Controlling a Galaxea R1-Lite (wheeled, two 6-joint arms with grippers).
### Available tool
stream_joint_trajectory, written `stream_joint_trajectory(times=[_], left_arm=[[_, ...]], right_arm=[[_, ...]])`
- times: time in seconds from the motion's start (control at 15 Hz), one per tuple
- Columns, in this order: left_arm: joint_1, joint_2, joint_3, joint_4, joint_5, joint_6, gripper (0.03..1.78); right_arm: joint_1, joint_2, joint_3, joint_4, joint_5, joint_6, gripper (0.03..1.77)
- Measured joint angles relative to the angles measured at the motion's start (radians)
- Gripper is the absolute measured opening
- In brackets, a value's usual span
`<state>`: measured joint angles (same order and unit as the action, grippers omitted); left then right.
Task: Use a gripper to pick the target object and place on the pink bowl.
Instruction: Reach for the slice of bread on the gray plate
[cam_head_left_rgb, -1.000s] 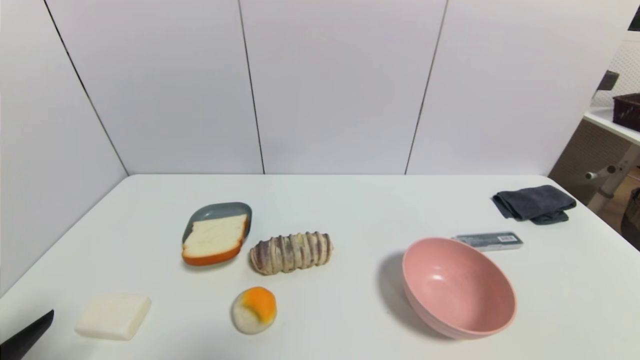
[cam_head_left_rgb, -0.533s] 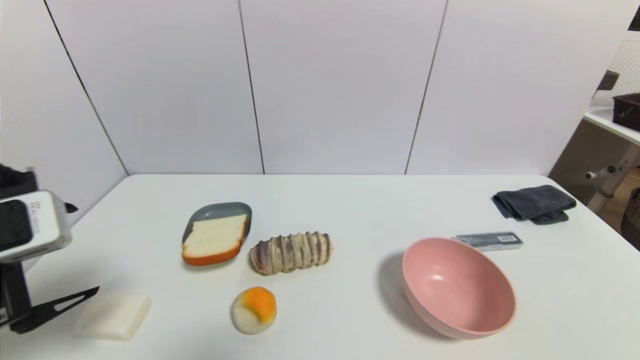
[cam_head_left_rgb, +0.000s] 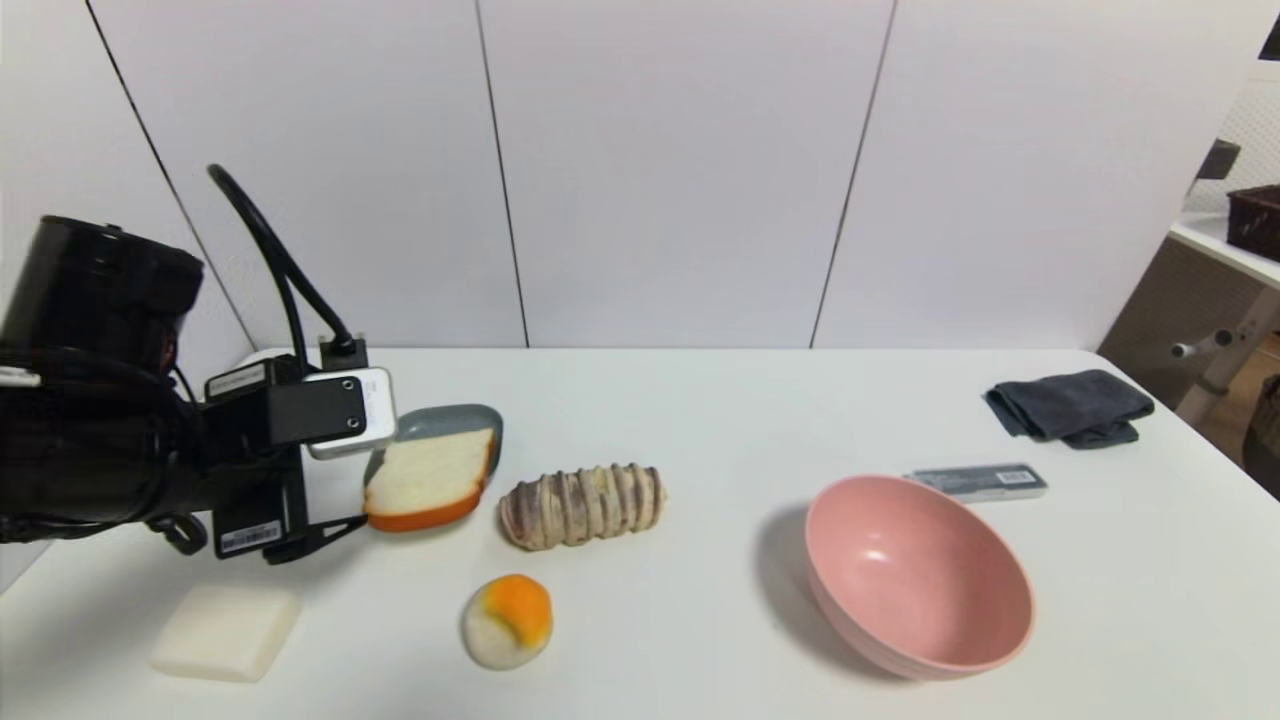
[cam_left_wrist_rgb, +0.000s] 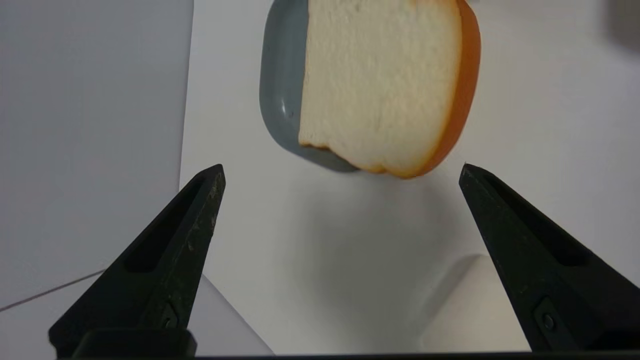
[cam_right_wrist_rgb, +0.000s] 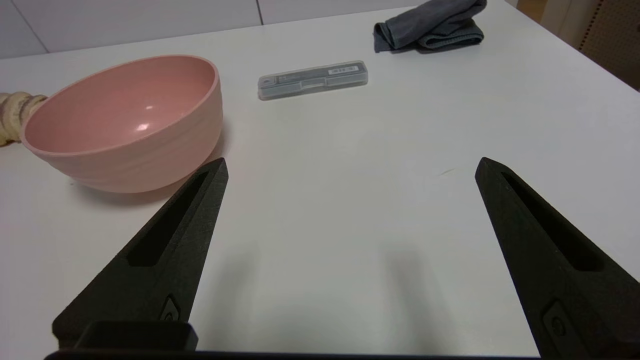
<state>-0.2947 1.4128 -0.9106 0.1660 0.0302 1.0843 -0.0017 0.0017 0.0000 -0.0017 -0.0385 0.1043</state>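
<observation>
The toast slice (cam_head_left_rgb: 430, 475), creamy face up with an orange-brown crust, lies half on a grey plate (cam_head_left_rgb: 440, 422) at the table's left. My left gripper (cam_head_left_rgb: 352, 488) hovers just left of the slice, open and empty. In the left wrist view the toast (cam_left_wrist_rgb: 380, 85) and the plate (cam_left_wrist_rgb: 280, 100) lie just beyond the open gripper (cam_left_wrist_rgb: 342, 169), with bare table between the fingers. The pink bowl (cam_head_left_rgb: 915, 570) stands empty at the right. My right gripper (cam_right_wrist_rgb: 352, 161) is open over bare table near the bowl (cam_right_wrist_rgb: 125, 115), and it is out of the head view.
A ridged bread roll (cam_head_left_rgb: 583, 503) lies right of the toast. A white square block (cam_head_left_rgb: 226, 630) and an orange-and-white ball (cam_head_left_rgb: 508, 618) sit near the front. A clear case (cam_head_left_rgb: 978, 481) and a grey cloth (cam_head_left_rgb: 1068, 407) lie behind the bowl.
My left arm has come in from the lower left corner, moved lower and swung right until its gripper is beside the toast. Nothing on the table has moved.
</observation>
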Motion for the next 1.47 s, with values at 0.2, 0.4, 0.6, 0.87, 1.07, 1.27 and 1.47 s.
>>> stream_joint_trajectory(times=[0.2, 0.4, 0.6, 0.87, 1.07, 1.27, 1.47], left_arm=[[-0.015, 0.045, 0.089, -0.137, 0.02, -0.026, 1.69], [-0.019, 0.07, 0.179, -0.244, 0.038, -0.054, 1.69], [-0.025, 0.098, 0.194, -0.275, 0.038, -0.056, 1.69], [-0.052, 0.129, 0.197, -0.294, 0.038, -0.058, 1.69], [-0.061, 0.142, 0.198, -0.294, 0.038, -0.058, 1.69], [-0.062, 0.151, 0.194, -0.295, 0.038, -0.058, 1.69], [-0.061, 0.158, 0.187, -0.296, 0.038, -0.058, 1.69]], right_arm=[[0.0, 0.0, 0.0, 0.0, 0.0, 0.0, 1.71], [0.0, 0.0, 0.0, 0.0, 0.0, 0.0, 1.71], [0.0, 0.0, 0.0, 0.0, 0.0, -0.001, 1.71], [0.0, 0.0, 0.0, 0.0, 0.0, 0.0, 1.71], [0.0, 0.0, 0.0, 0.0, 0.0, 0.0, 1.71], [0.0, 0.0, 0.0, 0.0, 0.0, 0.0, 1.71], [0.0, 0.0, 0.0, 0.0, 0.0, 0.0, 1.71]])
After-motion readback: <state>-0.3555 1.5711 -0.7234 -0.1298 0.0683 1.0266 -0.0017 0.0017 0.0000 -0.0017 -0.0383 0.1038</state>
